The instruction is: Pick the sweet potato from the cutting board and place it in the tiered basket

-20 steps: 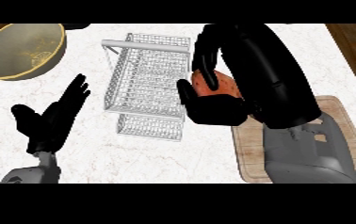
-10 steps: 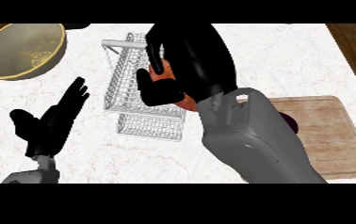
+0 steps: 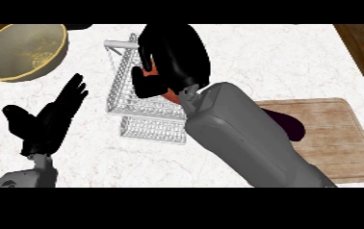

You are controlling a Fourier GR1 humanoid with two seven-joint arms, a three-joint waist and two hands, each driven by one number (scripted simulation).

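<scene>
The right hand (image 3: 171, 59) curls around the sweet potato (image 3: 150, 72) over the tiered basket (image 3: 138, 108); its long axis is hidden. The left hand (image 3: 50, 117) rests spread.

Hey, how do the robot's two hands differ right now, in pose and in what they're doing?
The right hand is curled round the sweet potato, while the left hand holds nothing, its fingers straight. The right hand hangs over the tiered basket; the left hand rests open beside it, over the bare white counter at the view's left. Both are black hands on grey forearms.
</scene>
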